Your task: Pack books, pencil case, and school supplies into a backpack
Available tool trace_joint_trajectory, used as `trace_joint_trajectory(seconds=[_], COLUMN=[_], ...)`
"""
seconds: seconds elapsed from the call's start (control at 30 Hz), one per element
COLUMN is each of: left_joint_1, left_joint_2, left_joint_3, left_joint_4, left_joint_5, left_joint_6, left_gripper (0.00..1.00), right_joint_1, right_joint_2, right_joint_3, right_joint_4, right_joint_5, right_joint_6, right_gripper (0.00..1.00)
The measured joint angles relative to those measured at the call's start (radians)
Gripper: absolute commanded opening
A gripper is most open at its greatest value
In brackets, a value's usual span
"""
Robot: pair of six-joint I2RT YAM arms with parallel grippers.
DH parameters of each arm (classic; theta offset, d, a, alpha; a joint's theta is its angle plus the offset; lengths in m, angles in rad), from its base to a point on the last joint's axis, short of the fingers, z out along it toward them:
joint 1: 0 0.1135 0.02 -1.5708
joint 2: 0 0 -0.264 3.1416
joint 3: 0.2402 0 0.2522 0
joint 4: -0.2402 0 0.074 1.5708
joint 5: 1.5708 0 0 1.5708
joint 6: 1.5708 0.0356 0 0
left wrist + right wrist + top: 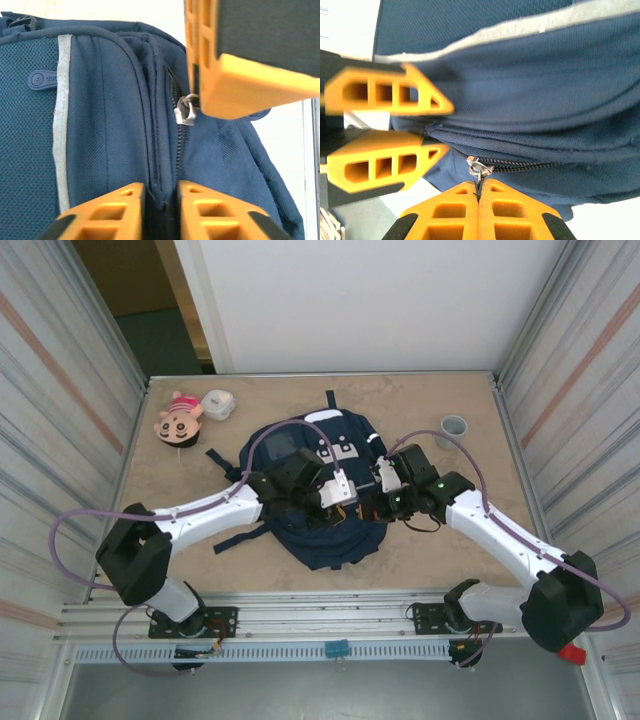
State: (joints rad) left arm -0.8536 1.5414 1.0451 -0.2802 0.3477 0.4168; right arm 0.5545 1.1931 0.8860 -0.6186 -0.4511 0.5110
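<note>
- At mid-table, the backpack lies flat between the two arms, its top toward the far side and both grippers down on its near half.
- Seen from its own wrist, the right gripper has its fingers pressed together on the small metal zip pull. The teeth running off to one side of the pull are meshed.
- Just left of it, the left gripper has its fingers drawn close with a fold of navy fabric between them, right beside the zip.
- That reads as a pinch on the backpack. The right wrist view blurs those fingers, so how firm the hold is cannot be told.
- The step in hand appears to be unzipping a compartment, with one gripper anchoring the cloth while the other draws the pull.
- Done well, the left pinch holds the fabric taut and close to the track. The slider then runs instead of dragging the whole bag across the table.
- The right gripper's draw should follow the line of the zip, low and along its curve, not upward. A pull this small could slip from the pads if tugged at an angle.
- Loose cloth bunched near the teeth may snag the slider, so a slow, steady draw looks the safer course.
- A doll head and a white object lie at far left and a cup stands at far right, all well apart from the work.
</note>
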Motion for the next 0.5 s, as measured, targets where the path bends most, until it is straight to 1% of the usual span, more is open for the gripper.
trace_joint_trajectory(seconds=[0.1,0.33,0.5], left_joint_1=[-0.001,0.001,0.014], left_joint_2=[0.000,-0.059,-0.109], left_joint_3=[0.000,-0.052,-0.091], left_joint_4=[-0.001,0.022,0.041], left_joint_5=[0.009,0.021,0.022], left_joint_6=[0.012,0.017,0.032], left_gripper=[0.01,0.01,0.01], right_joint_1=[-0.005,-0.011,-0.082], right_joint_2=[0.000,0.000,-0.003], right_joint_3=[-0.002,-0.010,-0.012], right_joint_4=[-0.003,-0.005,-0.032], right_joint_5=[0.001,0.008,0.019], right_joint_6=[0.000,0.000,-0.002], right_gripper=[0.00,0.00,0.00])
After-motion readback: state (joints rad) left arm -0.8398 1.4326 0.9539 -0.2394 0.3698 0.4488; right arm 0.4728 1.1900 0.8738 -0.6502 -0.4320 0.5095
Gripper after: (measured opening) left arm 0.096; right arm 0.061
